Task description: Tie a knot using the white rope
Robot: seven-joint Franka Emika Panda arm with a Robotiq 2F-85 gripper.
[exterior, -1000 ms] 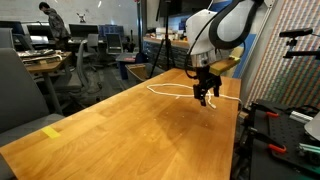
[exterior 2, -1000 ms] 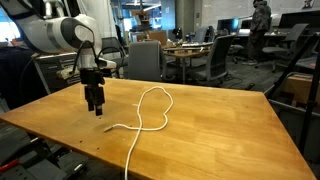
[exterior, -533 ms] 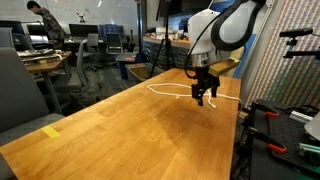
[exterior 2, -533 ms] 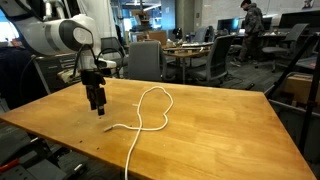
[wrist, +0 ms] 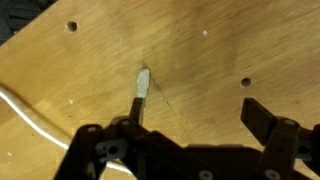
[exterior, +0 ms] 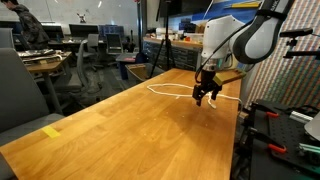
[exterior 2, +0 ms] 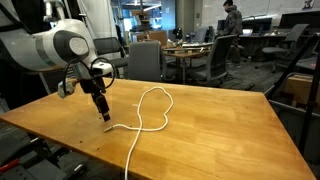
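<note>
Tilted end effector (exterior 2: pixel 104 116), seemingly near tabletop (exterior 2: pixel 215 125)

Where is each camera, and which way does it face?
An exterior view: beyond one table end, looking along it at the white arm and claw far off.
An exterior view: off a long edge, facing the office; arm at left, claw near the white rope.
Wrist view: on the wrist, looking down at the tabletop; the open claw's fingers and the white rope show.
Shared: both exterior views show arm, claw, rope.

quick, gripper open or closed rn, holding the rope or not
gripper: open, holding nothing; the white rope lies on the table beside it.
</note>
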